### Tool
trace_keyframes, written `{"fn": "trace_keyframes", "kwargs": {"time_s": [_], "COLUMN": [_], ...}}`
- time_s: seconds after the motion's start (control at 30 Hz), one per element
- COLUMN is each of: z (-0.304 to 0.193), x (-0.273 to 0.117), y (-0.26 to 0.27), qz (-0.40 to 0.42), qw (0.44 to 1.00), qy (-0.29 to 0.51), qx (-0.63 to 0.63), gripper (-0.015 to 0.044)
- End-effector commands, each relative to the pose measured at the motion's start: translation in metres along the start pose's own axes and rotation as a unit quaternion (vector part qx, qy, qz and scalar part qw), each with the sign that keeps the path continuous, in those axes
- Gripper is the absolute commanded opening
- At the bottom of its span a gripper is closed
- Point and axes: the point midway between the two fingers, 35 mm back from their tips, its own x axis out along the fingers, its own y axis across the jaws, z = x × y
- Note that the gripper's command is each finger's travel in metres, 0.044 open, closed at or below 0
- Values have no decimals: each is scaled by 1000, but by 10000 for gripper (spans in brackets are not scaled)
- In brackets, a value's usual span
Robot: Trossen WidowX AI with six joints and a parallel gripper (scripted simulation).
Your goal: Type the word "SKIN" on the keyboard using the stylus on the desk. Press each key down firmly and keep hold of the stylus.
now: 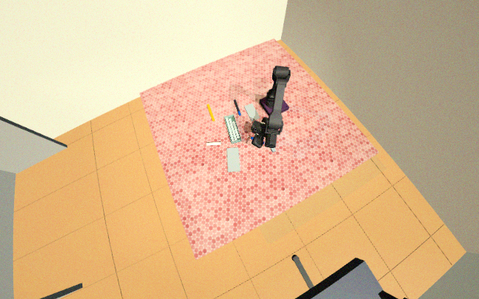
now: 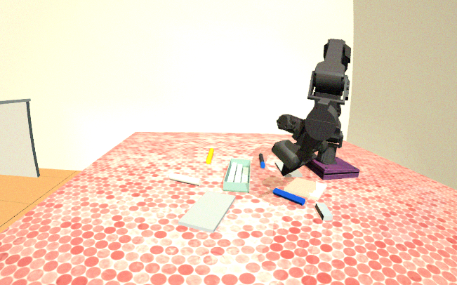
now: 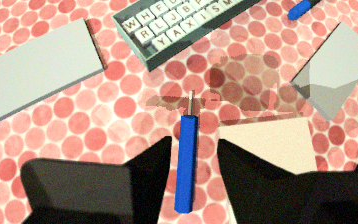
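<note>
The blue stylus [image 2: 288, 196] [image 3: 186, 170] with its thin metal tip lies on the desk, tip pointing up the wrist view toward the keyboard side. My gripper [image 2: 283, 174] [image 3: 194, 143] is open and empty above it. In the wrist view the stylus shows between the two black fingers, with gaps on both sides, nearer the left finger. The green-framed keyboard [image 1: 228, 117] [image 2: 236, 187] [image 3: 146, 60] stands beyond the stylus tip. Its S key [image 3: 214, 9] is visible in the wrist view; the K and N keys are outside that view.
A cream pad [image 2: 300, 185] [image 3: 271, 140] lies right beside the stylus. Grey slabs [image 1: 233, 159] [image 2: 208, 211] [image 3: 36, 72] lie around the keyboard, with a black pen [image 1: 236, 106] [image 2: 261, 158], a yellow stick [image 1: 210, 112] [image 2: 209, 156], a white stick [image 1: 213, 143] [image 2: 184, 179] and a small grey block [image 2: 323, 211].
</note>
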Motion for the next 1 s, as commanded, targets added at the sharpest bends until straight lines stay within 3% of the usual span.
{"fn": "trace_keyframes", "kwargs": {"time_s": [0.0,0.97], "z": [0,-10], "x": [2,18], "y": [-1,-1], "qz": [2,1], "qw": [1000,1000], "qy": [-10,-10], "qx": [14,14], "gripper": [150,150]}}
